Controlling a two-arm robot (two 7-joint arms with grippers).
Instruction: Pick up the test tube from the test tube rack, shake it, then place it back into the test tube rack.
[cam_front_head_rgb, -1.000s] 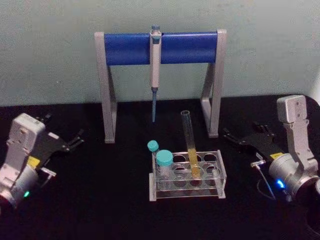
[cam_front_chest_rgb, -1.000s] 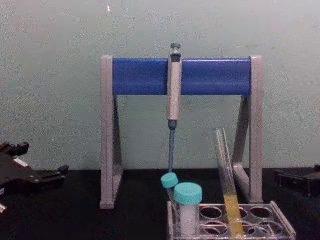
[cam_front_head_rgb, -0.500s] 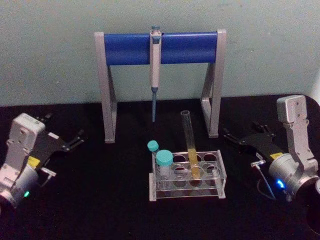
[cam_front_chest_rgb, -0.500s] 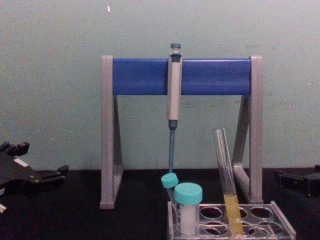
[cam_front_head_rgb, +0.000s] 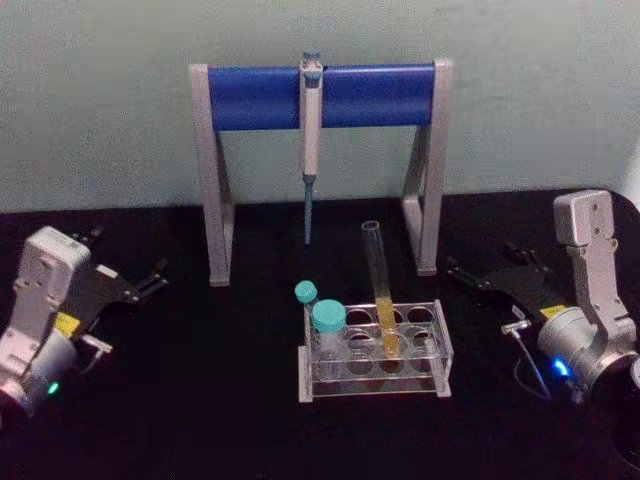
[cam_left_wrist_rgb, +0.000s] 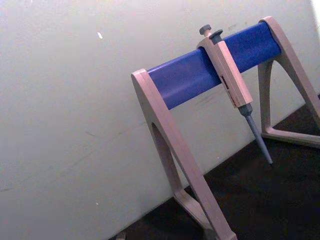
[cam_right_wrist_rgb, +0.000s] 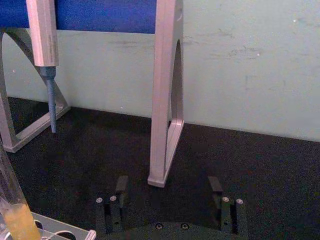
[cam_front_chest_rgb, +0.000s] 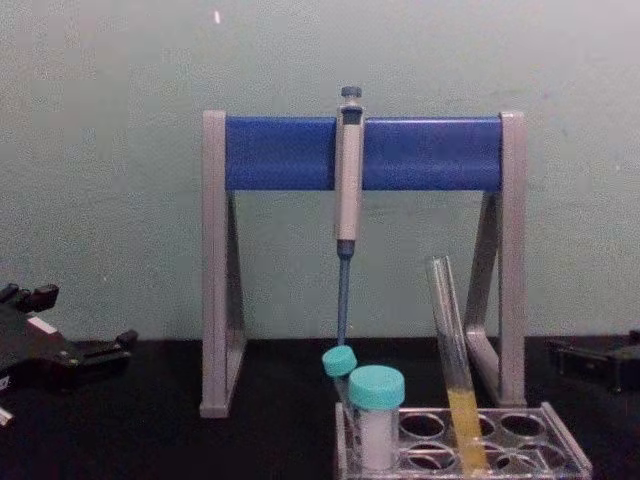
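Note:
The test tube (cam_front_head_rgb: 380, 290), long clear glass with yellow liquid at the bottom, leans in a middle hole of the test tube rack (cam_front_head_rgb: 375, 386). In the chest view the test tube (cam_front_chest_rgb: 455, 370) rises well above the rack (cam_front_chest_rgb: 562, 448). My left gripper (cam_front_head_rgb: 128, 255) is held open above the black table at the far left, well away from the rack. My right gripper (cam_front_head_rgb: 487, 260) lies open to the right of the rack, fingers pointing towards it. In the right wrist view the right gripper (cam_right_wrist_rgb: 168, 187) holds nothing, with the test tube (cam_right_wrist_rgb: 12, 210) at the frame's edge.
A grey-and-blue pipette stand (cam_front_head_rgb: 320, 95) stands behind the rack with a pipette (cam_front_head_rgb: 311, 120) hanging from its bar. Two teal-capped tubes (cam_front_head_rgb: 328, 318) sit in the rack's left holes. Black table lies open on both sides of the rack.

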